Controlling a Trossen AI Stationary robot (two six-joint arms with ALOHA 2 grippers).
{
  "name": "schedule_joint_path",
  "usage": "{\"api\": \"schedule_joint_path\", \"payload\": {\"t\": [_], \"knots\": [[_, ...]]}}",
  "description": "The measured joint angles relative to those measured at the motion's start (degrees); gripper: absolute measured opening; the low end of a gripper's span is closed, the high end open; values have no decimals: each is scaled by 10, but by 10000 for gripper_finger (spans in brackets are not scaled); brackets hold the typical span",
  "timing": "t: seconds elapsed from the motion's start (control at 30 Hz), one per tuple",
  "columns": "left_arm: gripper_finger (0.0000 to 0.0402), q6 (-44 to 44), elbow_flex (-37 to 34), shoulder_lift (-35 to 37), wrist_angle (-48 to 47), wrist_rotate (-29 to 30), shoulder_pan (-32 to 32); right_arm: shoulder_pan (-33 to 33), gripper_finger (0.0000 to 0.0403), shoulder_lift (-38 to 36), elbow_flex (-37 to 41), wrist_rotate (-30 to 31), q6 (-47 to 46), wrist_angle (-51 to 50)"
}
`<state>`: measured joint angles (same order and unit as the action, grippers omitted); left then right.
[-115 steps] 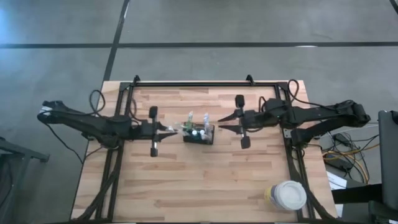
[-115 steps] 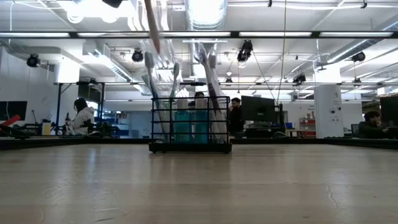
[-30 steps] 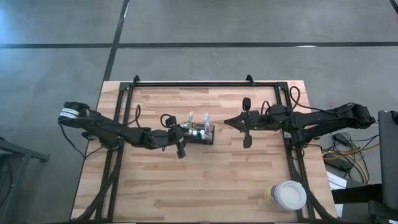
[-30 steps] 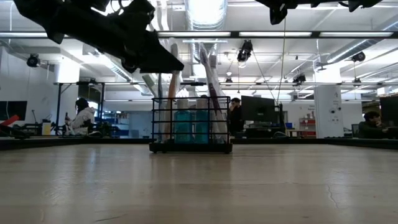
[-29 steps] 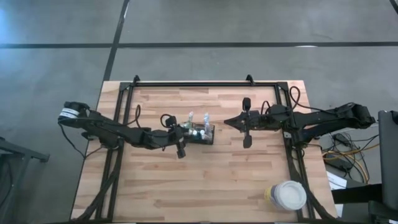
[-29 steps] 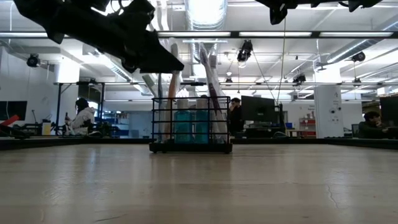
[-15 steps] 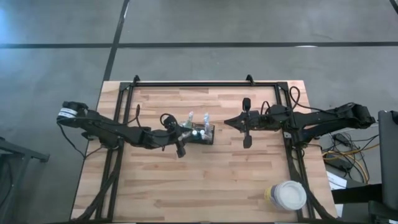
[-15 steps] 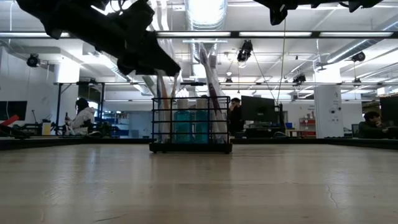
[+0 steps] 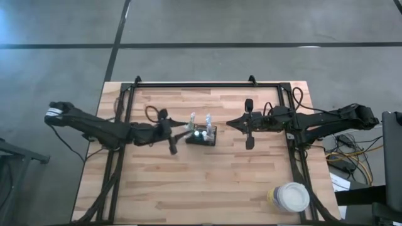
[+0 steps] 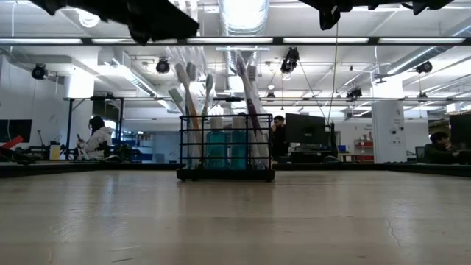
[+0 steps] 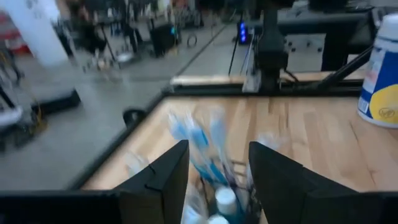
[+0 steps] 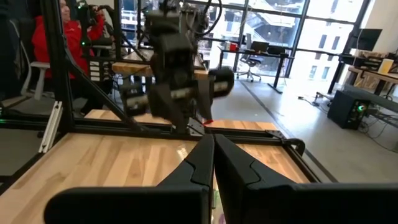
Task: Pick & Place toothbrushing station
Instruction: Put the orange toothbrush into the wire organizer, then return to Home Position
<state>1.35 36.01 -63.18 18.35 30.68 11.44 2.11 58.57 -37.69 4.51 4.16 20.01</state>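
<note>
The toothbrushing station (image 9: 202, 136), a small black mesh caddy, rests on its base at the table's middle (image 10: 224, 174). Several toothbrushes (image 10: 193, 96) stand in it, leaning on its rim, beside a teal bottle (image 10: 224, 149). My left gripper (image 9: 183, 132) hangs open just left of the caddy and above its rim (image 10: 154, 29). In its wrist view the brushes (image 11: 199, 140) show between and beyond its empty fingers (image 11: 217, 180). My right gripper (image 9: 228, 122) waits shut to the caddy's right, raised (image 12: 213, 155).
A round white tub (image 9: 290, 198) stands at the table's near right corner (image 11: 379, 68). A black frame (image 9: 195, 85) runs along the far edge and down both sides. Bare wood lies on the near side of the caddy (image 9: 201, 182). People sit in the room beyond.
My left gripper has come down to the caddy, then drawn back a little toward the table's left edge and risen partway, and is now open. The brushes it stood in front of now show in the low view. The caddy has not moved.
</note>
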Motion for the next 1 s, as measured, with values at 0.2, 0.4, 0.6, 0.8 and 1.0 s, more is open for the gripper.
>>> {"api": "schedule_joint_path", "payload": {"t": [0.2,0.4,0.6,0.8,1.0], "knots": [[152,102,-10,75,-37,-45,7,0,8,0,0,0,4,0],[17,139,-61,76,16,-139,7,0,8,0,1,0,7,0],[4,132,-94,61,67,-161,3,0,8,0,0,0,5,1],[3,110,-97,39,70,-161,-8,0,8,1,0,0,5,4],[3,100,-97,22,66,-152,-18,0,8,2,2,0,4,4]]}}
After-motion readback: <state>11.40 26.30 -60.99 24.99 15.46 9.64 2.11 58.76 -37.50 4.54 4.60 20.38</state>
